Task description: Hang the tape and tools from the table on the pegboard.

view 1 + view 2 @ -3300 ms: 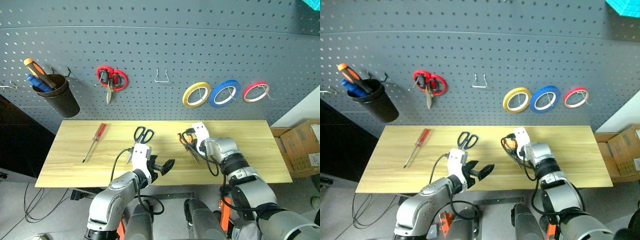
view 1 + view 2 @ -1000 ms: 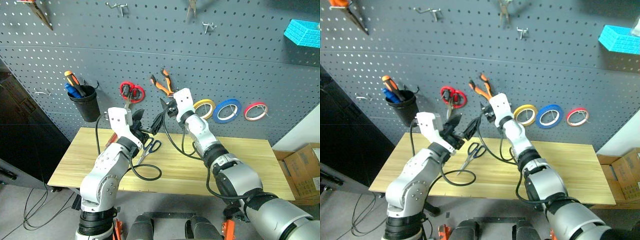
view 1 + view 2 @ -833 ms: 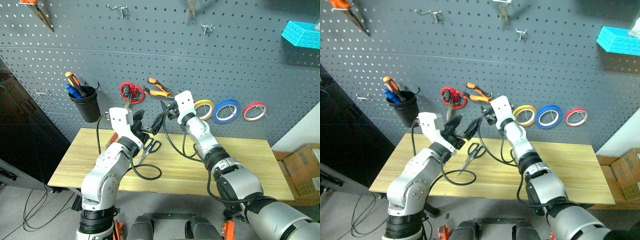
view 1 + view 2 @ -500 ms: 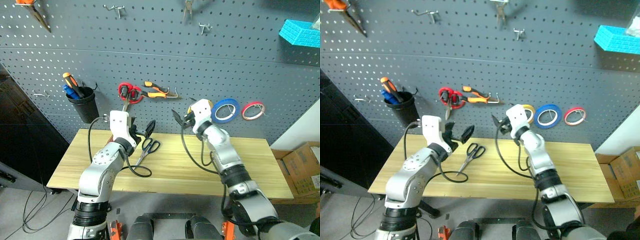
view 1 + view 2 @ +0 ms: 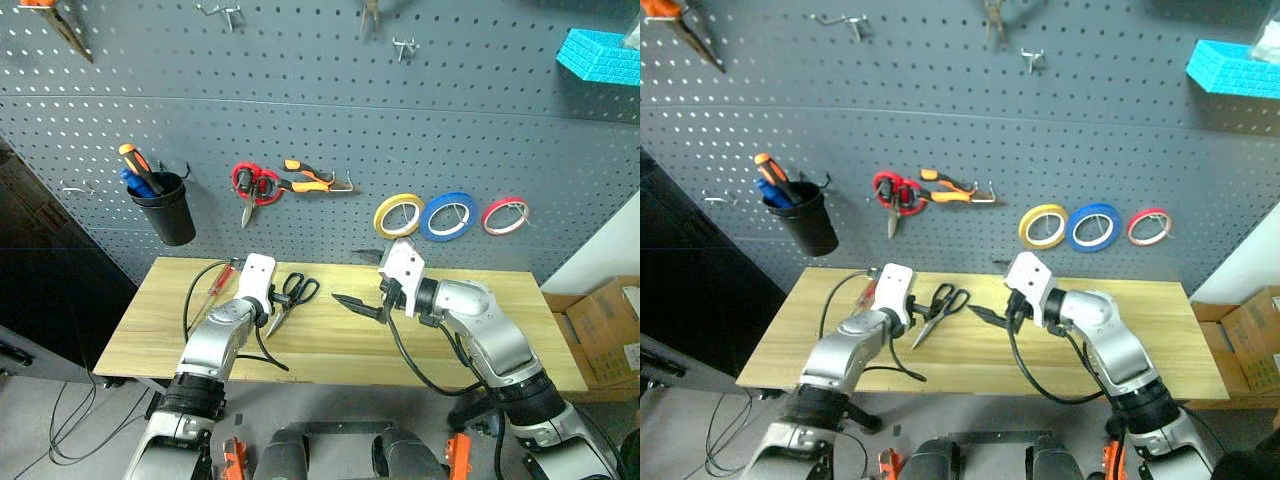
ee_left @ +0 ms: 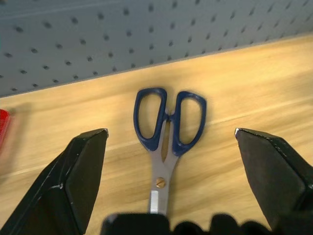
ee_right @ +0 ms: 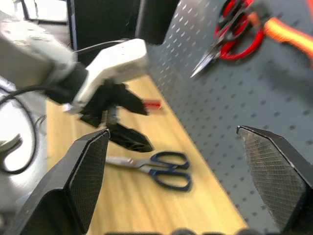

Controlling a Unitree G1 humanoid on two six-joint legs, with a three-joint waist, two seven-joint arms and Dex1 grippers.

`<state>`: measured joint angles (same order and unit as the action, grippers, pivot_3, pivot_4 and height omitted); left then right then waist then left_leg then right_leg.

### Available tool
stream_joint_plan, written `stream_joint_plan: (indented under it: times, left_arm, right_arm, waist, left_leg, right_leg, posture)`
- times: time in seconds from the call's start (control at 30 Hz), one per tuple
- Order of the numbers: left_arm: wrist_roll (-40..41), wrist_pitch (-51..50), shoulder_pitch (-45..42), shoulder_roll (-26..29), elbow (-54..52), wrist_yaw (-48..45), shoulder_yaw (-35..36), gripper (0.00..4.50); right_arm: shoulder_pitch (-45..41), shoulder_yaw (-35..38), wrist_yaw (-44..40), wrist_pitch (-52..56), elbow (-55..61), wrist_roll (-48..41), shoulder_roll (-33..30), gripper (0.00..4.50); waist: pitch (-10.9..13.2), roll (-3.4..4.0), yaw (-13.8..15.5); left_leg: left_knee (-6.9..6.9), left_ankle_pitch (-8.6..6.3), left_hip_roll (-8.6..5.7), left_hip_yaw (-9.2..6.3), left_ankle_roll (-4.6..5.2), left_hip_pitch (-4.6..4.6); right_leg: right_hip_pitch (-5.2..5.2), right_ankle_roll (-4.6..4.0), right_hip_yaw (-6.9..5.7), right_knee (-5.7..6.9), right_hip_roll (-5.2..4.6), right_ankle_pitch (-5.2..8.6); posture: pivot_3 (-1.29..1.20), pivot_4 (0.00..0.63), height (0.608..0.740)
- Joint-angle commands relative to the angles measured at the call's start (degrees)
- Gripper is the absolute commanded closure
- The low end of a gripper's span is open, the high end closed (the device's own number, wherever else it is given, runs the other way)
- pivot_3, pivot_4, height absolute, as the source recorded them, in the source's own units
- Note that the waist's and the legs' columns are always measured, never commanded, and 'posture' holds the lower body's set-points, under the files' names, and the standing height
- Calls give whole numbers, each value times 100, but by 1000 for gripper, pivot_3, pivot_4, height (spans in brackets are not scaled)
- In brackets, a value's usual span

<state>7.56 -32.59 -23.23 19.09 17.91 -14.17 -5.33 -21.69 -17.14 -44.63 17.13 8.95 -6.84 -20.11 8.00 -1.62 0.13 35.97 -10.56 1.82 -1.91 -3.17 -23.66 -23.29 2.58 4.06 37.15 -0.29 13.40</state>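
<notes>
Left wrist view: left gripper (image 6: 168, 186) spread wide over the scissors (image 6: 168, 129), handles at 12 o'clock; right gripper (image 5: 365, 282) open, empty.

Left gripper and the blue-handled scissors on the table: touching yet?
Apart. In the left wrist view the left gripper stands open, its two fingers wide to either side of the blue-handled scissors, with bare table showing between each finger and the handles.

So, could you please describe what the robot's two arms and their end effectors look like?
Both arms are silver-grey, rounded metallic segments with darker joint bands. Each ends in a white boxy wrist housing that carries two black, wedge-shaped fingers: the left end effector and the right end effector. A loose black cable loops from each wrist back along its arm.
</notes>
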Motion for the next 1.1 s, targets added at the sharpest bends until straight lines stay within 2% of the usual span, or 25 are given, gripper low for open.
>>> stream_joint_plan:
  times: [0.03,0.27,0.53,0.67,0.93,0.97,1.1]
  left_arm:
    - [-329,409,-247,194,826,-325,-135,0]
    - [-513,600,-407,376,1668,-989,-206,0]
    - [-701,571,-466,476,1964,-1459,-307,0]
    - [-762,547,-499,488,2006,-1570,-307,893]
    - [-838,478,-504,457,2003,-1672,-277,3758]
    - [-840,475,-499,457,1996,-1683,-266,4008]
    - [-849,483,-514,438,2007,-1660,-225,4005]
  right_arm:
    - [-91,-68,39,127,146,21,39,44]
    - [-56,-502,-261,348,539,101,-70,44]
    - [52,-769,-496,378,736,212,-437,44]
    - [-11,-710,-463,357,630,241,-454,0]
    - [-98,-626,-443,293,467,247,-472,0]
    - [-113,-622,-444,278,439,250,-470,0]
    - [-149,-589,-465,235,342,240,-467,0]
  waist:
    - [71,0,-32]
    - [349,-6,-137]
    - [485,7,-191]
    - [510,7,-200]
    - [523,4,-200]
    - [523,4,-201]
    - [523,4,-201]
  left_leg:
    - [-2,0,0,0,0,-5]
    - [-15,-7,3,-1,8,-36]
    - [-10,-9,-3,-12,8,-36]
    - [-11,-9,-3,-13,7,-32]
    - [-16,-9,-3,-13,7,-33]
    - [-16,-9,-3,-13,7,-32]
    - [-17,-9,-3,-13,6,-33]
  right_leg:
    - [-4,0,0,-1,0,0]
    - [-34,5,-2,3,0,7]
    - [-28,4,-8,5,-8,22]
    - [-27,4,-8,8,-8,22]
    - [-27,6,-8,2,-9,24]
    - [-27,6,-8,2,-9,25]
    - [-28,6,-8,1,-9,25]
  posture:
    - [17,203,740]
    - [-7,255,740]
    - [-23,276,740]
    - [-26,274,740]
    - [-18,266,740]
    - [-18,265,740]
    - [-12,256,740]
